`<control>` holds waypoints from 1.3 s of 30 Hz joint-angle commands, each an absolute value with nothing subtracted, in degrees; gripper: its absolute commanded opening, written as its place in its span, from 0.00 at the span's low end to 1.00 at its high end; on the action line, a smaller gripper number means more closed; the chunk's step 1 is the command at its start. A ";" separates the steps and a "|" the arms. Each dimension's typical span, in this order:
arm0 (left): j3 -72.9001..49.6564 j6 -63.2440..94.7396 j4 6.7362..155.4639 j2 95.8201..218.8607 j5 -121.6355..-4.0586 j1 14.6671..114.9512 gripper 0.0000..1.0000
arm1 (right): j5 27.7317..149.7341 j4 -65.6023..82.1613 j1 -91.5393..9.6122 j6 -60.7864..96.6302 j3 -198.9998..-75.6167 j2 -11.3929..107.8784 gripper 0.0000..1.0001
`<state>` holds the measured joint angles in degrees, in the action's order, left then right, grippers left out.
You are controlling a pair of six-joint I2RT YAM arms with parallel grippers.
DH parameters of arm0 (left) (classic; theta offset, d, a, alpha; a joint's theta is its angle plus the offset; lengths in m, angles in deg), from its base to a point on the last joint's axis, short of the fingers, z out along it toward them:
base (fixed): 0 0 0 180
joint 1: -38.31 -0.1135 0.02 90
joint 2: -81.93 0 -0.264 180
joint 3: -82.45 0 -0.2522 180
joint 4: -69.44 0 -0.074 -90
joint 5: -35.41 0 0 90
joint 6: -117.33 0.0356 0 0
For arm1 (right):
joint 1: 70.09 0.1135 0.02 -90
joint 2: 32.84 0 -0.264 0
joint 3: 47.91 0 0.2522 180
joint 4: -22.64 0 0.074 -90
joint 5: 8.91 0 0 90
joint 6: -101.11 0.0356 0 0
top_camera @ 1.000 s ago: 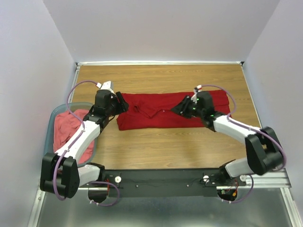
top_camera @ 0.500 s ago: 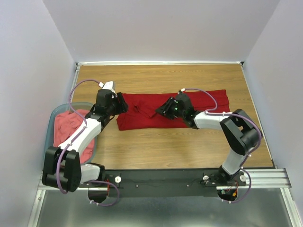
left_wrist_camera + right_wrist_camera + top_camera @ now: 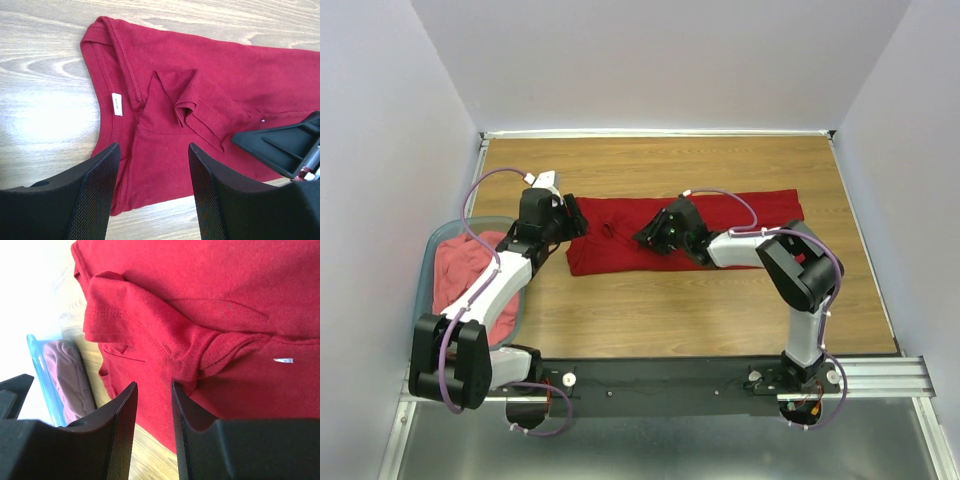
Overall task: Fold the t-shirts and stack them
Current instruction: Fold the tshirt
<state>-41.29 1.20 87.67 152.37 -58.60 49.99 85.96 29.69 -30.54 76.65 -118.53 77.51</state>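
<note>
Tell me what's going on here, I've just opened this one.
Two robot arms are working on a crimson t-shirt, which lies across the wooden table as a long, partly folded strip. The left end effector hovers open over the collar end, near the white neck label. The right end effector sits low over a bunched fold near the shirt's middle, jaws a little apart, with no grip I can see. A coral-pink t-shirt lies crumpled in the blue tub at the left.
</note>
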 commanded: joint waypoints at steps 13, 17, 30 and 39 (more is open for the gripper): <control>-42.39 1.75 87.42 151.10 -61.88 49.47 0.65 | 75.20 22.41 -29.57 79.31 -115.28 71.92 0.39; -42.57 1.75 87.42 151.02 -61.88 49.47 0.65 | 76.34 22.41 -29.22 79.40 -117.30 74.12 0.39; -42.83 1.66 87.42 151.72 -62.14 49.47 0.65 | 78.37 22.41 -28.34 78.78 -120.47 77.38 0.39; -42.75 1.66 87.60 152.60 -62.06 49.47 0.65 | 79.69 21.36 -28.17 79.31 -119.51 77.38 0.35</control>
